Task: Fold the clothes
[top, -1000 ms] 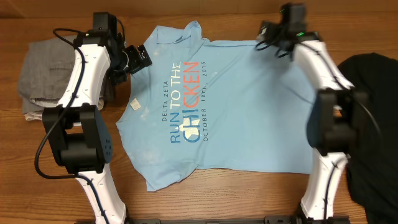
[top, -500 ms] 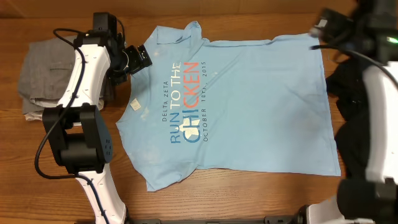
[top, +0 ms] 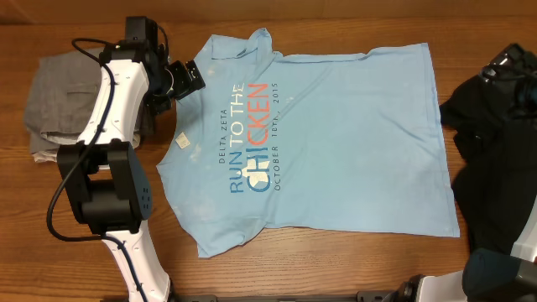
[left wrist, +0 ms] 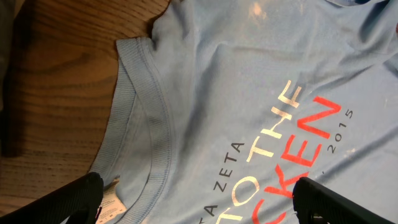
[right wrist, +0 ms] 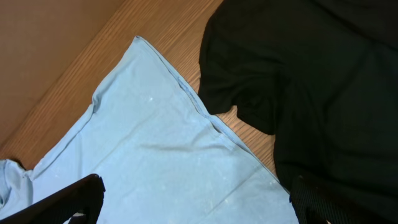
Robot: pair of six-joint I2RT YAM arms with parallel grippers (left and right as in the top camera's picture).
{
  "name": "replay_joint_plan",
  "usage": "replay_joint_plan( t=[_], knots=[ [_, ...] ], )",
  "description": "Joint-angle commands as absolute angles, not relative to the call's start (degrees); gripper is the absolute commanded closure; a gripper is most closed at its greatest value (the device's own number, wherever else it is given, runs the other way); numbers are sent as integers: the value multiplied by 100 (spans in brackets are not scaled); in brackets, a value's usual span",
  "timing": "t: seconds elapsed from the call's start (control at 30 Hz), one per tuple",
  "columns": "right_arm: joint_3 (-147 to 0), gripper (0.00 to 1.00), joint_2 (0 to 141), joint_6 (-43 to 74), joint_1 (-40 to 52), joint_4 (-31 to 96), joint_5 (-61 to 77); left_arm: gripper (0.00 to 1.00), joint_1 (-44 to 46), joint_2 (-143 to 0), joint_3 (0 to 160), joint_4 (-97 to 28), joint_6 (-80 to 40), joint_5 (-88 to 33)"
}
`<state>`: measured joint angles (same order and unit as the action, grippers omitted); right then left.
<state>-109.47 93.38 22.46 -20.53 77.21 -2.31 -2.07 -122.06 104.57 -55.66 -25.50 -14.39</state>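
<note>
Left claw spread wide, empty, above the collar end of the light blue T-shirt, which lay flat mid-table. Right claw also spread, empty, over the shirt's edge beside the black garment.

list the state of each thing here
shirt: spread flat, print up, not folded
black garment: crumpled, not folded
trousers: folded, left of shirt
left gripper: open, empty, over shirt collar
right gripper: open, empty, over shirt edge beside black garment
</note>
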Motion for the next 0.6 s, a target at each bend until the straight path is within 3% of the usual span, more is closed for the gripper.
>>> replay_joint_plan(
  t=[0.0, 0.33, 0.47, 0.57],
  knots=[
    [-10984, 0, 9279, 2296, -2038, 7708, -183, 0, -189, -12258, 10425, -5559, -2467, -1481],
    [-10984, 0, 9282, 2294, -2038, 7708, -183, 0, -185, -12258, 10425, -5564, -2512, -1559],
    [-10984, 0, 9282, 2296, -2038, 7706, -185, 0, -209, -12245, 10453, -6176, -1833, -1933],
    [-10984, 0, 9282, 2294, -2038, 7706, -183, 23, -263, -12097, 10468, -6584, -1813, -1896]
  ],
)
